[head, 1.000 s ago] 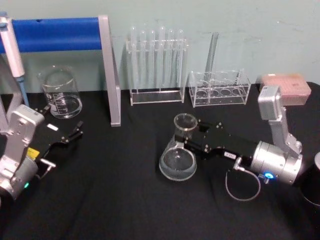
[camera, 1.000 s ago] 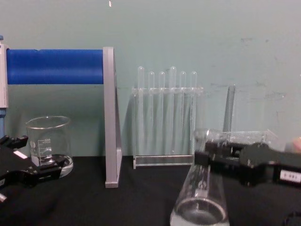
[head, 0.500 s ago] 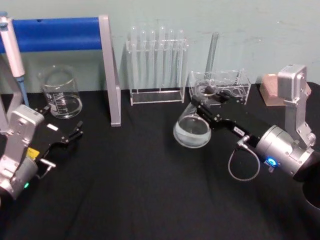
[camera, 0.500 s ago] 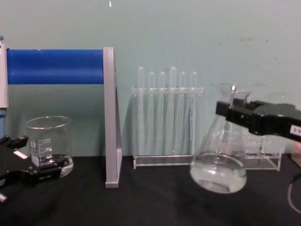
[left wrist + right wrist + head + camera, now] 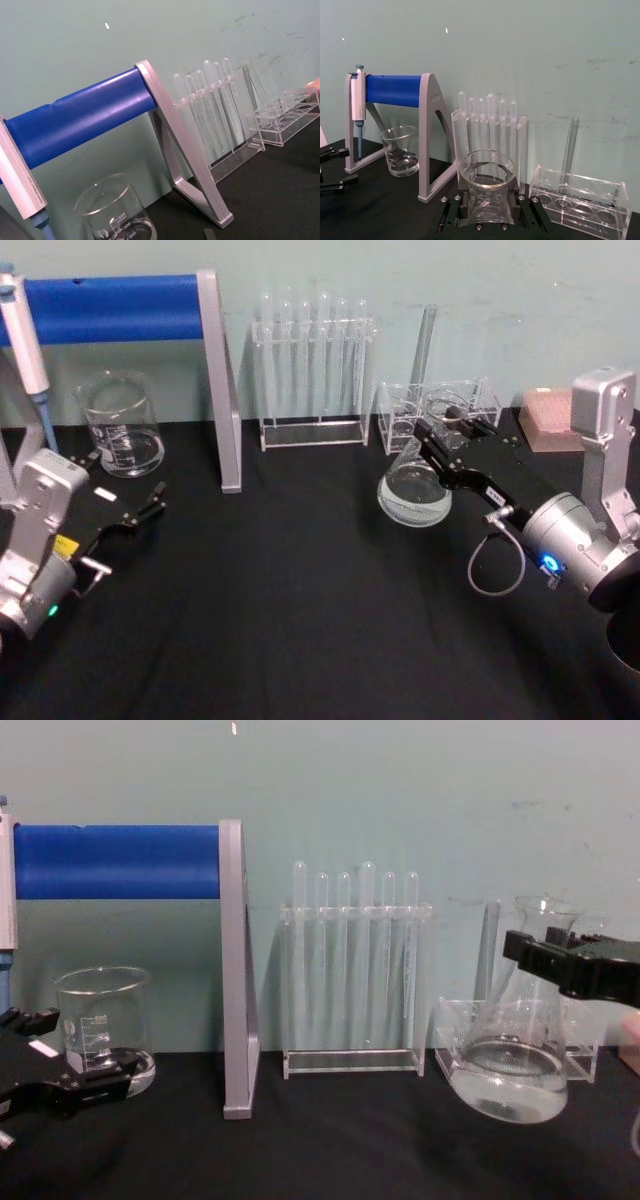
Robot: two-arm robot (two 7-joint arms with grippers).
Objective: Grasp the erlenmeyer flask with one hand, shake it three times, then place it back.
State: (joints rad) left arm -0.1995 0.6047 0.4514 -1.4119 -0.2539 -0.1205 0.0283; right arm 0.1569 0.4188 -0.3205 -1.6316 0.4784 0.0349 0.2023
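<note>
Head view: my right gripper (image 5: 442, 430) reaches forward over the right half of the black table (image 5: 280, 620). Its two black fingers are closed on the narrow neck of the glass flask (image 5: 416, 490), one on each side, just under the flared rim. The flask is tilted. Its neck leans toward my right and its wide round base swings out toward my left. A shallow layer of clear liquid sits in the base. The flask hangs just in front of a low clear rack (image 5: 392, 412), which holds one tall thin tube (image 5: 426, 345) standing upright.

Chest view: the flask (image 5: 510, 1065) shows from the side at the right. Its base is slanted and appears to be lifted off the table. The black gripper body crosses its neck from the right edge.

Right wrist view: I look down past the open mouth of the flask (image 5: 487, 172). A black finger (image 5: 454, 209) presses on either side of the glass.

My left gripper (image 5: 128, 502) is held in the air at the left side of the table with its fingers spread apart and nothing between them. It is near a squat glass beaker (image 5: 122, 430) and well apart from the flask.

Over the beaker stands a grey frame carrying a blue bar (image 5: 110, 308). A pipette (image 5: 25, 340) hangs at the frame's left end. A taller clear rack of test tubes (image 5: 312, 370) stands between the frame and the low rack. A pink box (image 5: 555, 412) sits at the far right.
</note>
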